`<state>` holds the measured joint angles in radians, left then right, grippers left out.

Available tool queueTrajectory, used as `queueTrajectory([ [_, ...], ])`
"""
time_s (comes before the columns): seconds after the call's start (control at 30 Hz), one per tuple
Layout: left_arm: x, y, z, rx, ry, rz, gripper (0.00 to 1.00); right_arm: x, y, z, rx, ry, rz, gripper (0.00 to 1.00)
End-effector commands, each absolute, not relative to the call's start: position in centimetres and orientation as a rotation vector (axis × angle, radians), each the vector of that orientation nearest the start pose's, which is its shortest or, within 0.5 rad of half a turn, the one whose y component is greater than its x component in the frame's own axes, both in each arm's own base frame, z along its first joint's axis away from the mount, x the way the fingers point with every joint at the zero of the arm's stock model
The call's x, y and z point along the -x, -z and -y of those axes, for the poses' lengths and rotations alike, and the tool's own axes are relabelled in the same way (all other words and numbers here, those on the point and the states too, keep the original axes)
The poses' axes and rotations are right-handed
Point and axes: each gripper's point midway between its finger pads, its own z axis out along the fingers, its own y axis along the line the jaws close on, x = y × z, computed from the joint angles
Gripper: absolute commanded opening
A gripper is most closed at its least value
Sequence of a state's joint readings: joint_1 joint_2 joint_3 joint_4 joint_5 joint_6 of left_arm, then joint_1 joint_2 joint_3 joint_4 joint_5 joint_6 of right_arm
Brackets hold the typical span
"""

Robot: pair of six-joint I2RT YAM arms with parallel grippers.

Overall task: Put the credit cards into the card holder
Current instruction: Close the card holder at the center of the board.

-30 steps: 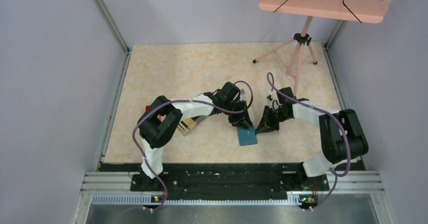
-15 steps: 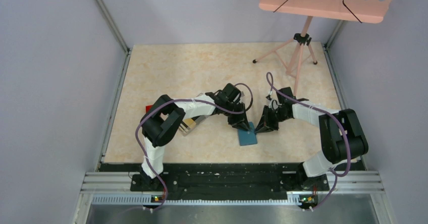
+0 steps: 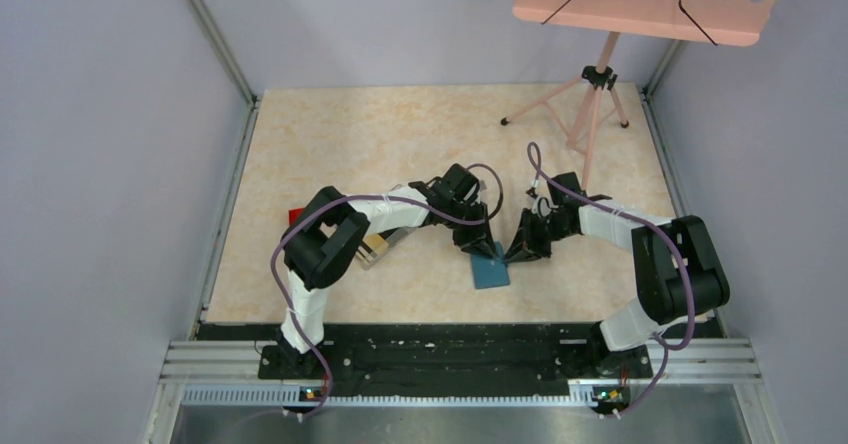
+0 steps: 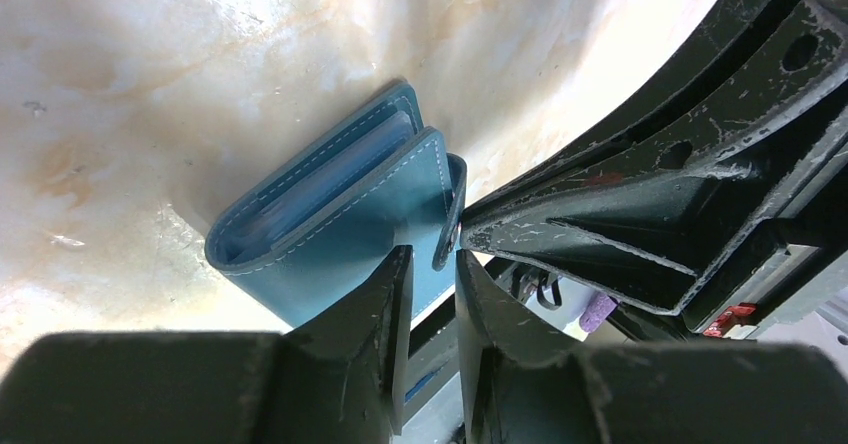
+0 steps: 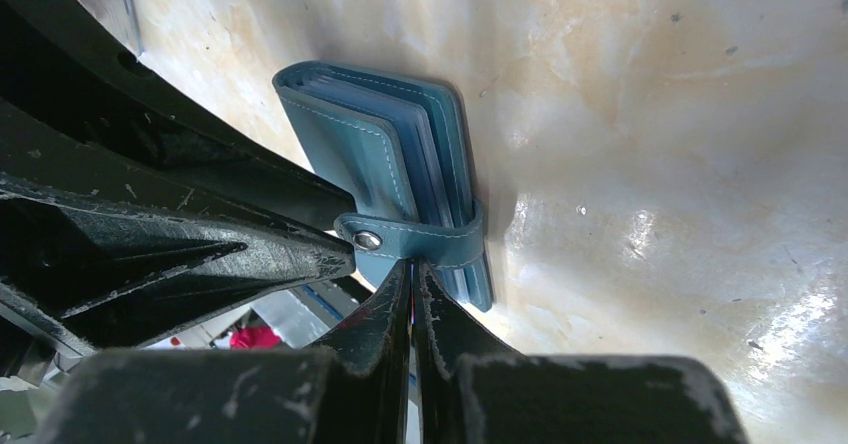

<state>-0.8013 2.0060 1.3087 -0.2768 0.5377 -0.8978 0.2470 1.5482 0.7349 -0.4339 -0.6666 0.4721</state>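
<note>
While right gripper (image 5: 412,282) sits clenched on the strap tab (image 5: 420,239), card holder (image 3: 491,269) lies at 5 o'clock from half-open, empty left gripper (image 4: 430,274), long axis 12-to-6.

Even, bright light throughout; glare patches gleam on the bench (image 5: 700,164) in both wrist views, whose bottom edges blur.

The card holder (image 3: 491,268) lies on the worktop (image 3: 400,134) between the two arms, the left hand (image 3: 479,247) at its left far corner, the right hand (image 3: 524,252) just right of it. A music stand (image 3: 600,84) stands at the far right, well apart.
</note>
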Motion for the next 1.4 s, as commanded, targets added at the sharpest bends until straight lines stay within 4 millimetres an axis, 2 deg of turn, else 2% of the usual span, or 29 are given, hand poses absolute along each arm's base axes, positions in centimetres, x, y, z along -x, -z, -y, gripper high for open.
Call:
queueTrajectory([
  [0.0,-23.9,-6.9,42.0,-0.143,1.266,-2.852,0.28,-22.0,-4.2,-18.9,-0.095,-1.132,-2.849,0.02],
  [0.27,-23.9,-6.7,42.1,-0.149,1.27,-2.858,0.0,-22.0,-4.4,-19.0,-0.09,-1.139,-2.846,0.02],
  [0.6,-24.0,-8.2,41.5,-0.142,1.231,-2.837,0.0,-22.8,-6.1,-19.1,-0.049,-1.138,-2.802,0.02],
  [0.63,-24.0,-8.2,41.5,-0.14,1.227,-2.836,0.02,-22.9,-6.1,-19.1,-0.046,-1.138,-2.799,0.02],
  [0.7,-24.1,-8.0,41.5,-0.134,1.216,-2.839,0.17,-22.7,-6.0,-19.1,-0.046,-1.14,-2.807,0.02],
  [0.77,-24.1,-7.6,41.6,-0.135,1.217,-2.846,0.27,-22.7,-5.7,-19.1,-0.046,-1.138,-2.813,0.02],
  [0.83,-24.0,-7.2,41.7,-0.136,1.225,-2.857,0.32,-22.5,-5.5,-19.0,-0.044,-1.136,-2.818,0.02],
  [0.93,-23.9,-6.6,41.8,-0.134,1.226,-2.869,0.31,-22.4,-5.4,-19.0,-0.046,-1.137,-2.821,0.02],
  [1.07,-23.9,-6.6,42.0,-0.141,1.246,-2.862,0.22,-22.3,-5.3,-19.1,-0.048,-1.143,-2.822,0.02],
  [1.2,-24.0,-7.3,42.4,-0.153,1.289,-2.842,0.01,-22.3,-5.3,-19.1,-0.047,-1.147,-2.821,0.02],
  [1.37,-23.9,-8.0,42.2,-0.152,1.277,-2.835,0.0,-22.6,-6.0,-19.2,-0.038,-1.154,-2.802,0.03],
])
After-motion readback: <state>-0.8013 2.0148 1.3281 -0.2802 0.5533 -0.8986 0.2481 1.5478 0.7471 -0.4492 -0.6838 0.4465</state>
